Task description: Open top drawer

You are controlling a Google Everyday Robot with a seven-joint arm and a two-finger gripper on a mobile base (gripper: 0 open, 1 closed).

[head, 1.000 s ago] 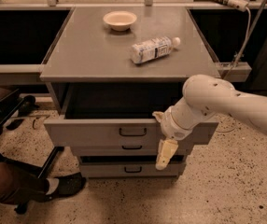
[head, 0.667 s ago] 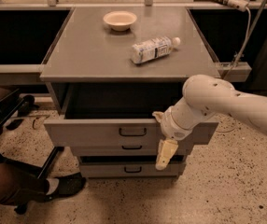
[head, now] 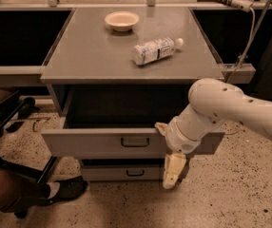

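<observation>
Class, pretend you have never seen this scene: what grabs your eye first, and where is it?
The big white robot arm reaches in from the right, its gripper in front of the open top drawer, right of its handle. On the grey cabinet top above lie a plastic bottle on its side and a small bowl behind it.

We count two drawers in view, the top drawer [head: 93, 143] and one lower drawer [head: 107, 173], one bowl [head: 121, 21] and one bottle [head: 156, 50] on one cabinet [head: 93, 56], and one gripper [head: 171, 161] at the top drawer's front, right of centre.
</observation>
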